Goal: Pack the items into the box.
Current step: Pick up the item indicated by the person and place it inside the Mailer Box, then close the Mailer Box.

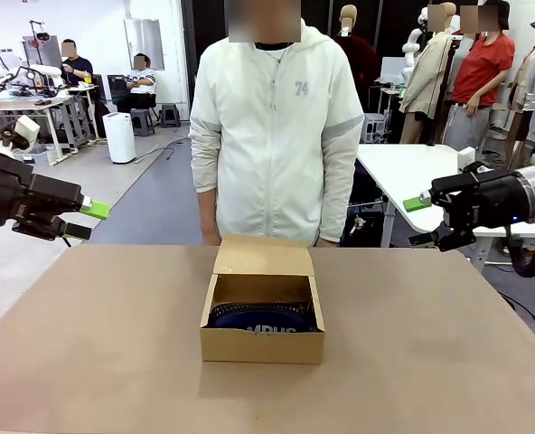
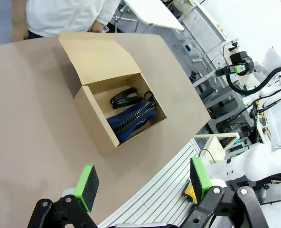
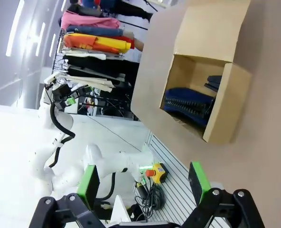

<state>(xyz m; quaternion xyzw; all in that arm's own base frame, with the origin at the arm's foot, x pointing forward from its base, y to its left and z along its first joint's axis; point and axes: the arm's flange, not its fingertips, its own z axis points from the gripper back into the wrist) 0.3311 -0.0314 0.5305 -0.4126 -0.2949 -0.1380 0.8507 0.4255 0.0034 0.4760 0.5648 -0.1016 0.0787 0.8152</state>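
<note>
Box (image 1: 262, 344): table centre, flap (image 1: 263, 259) folded back toward the person; pouch (image 1: 263, 318) inside, long axis across the table; left gripper (image 1: 89, 221), right gripper (image 1: 418, 221): wide open, empty, raised, about equally far off; left wrist view looks down on the stapler (image 2: 124, 98) beside the pouch; front view gives the lettering.
</note>
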